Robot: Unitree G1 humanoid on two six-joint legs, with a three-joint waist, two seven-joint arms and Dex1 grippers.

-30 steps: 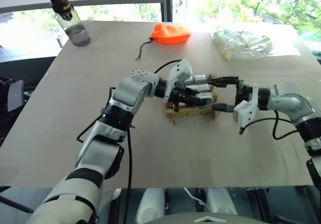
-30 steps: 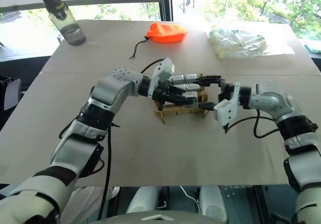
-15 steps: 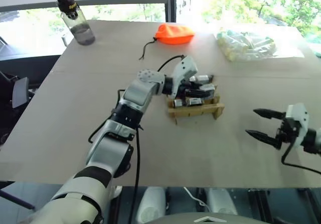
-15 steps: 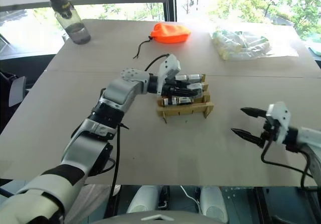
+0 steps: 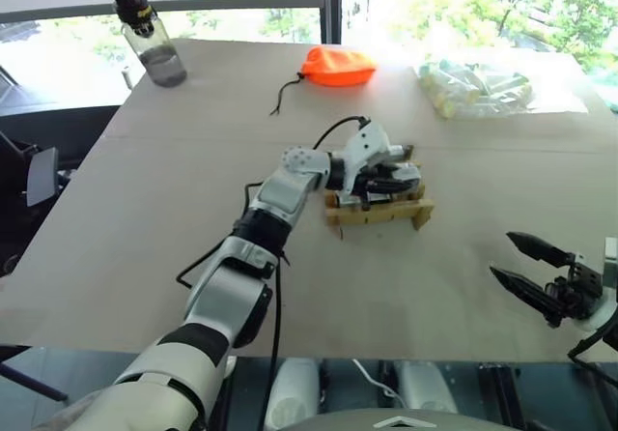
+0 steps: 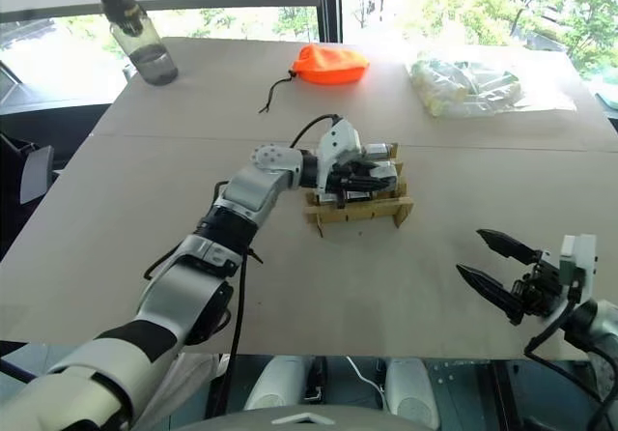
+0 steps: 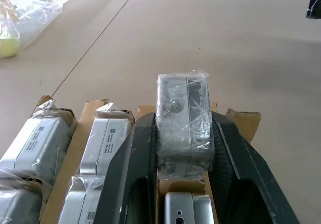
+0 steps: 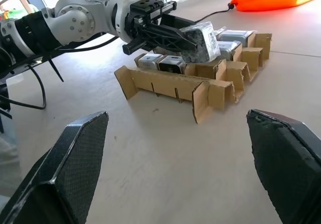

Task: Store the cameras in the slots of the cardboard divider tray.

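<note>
Left gripper (image 7: 183,148) pinching one wrapped camera (image 7: 182,121) over cardboard divider tray (image 8: 173,86), right gripper (image 5: 541,276) spread wide.

tan tray (image 8: 173,86), silver-grey cameras (image 7: 183,118)

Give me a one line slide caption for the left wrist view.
Left gripper holds a plastic-wrapped camera over the cardboard divider tray.

tray: tan-brown cardboard divider tray (image 8: 200,91) with crossed partitions, flat on the table, front row open only at its right end
held camera: silver-grey boxy camera in clear plastic wrap (image 7: 183,123), tilted above the tray's slots
stored cameras: more wrapped silver-grey cameras (image 7: 105,146) seated in other slots
</note>
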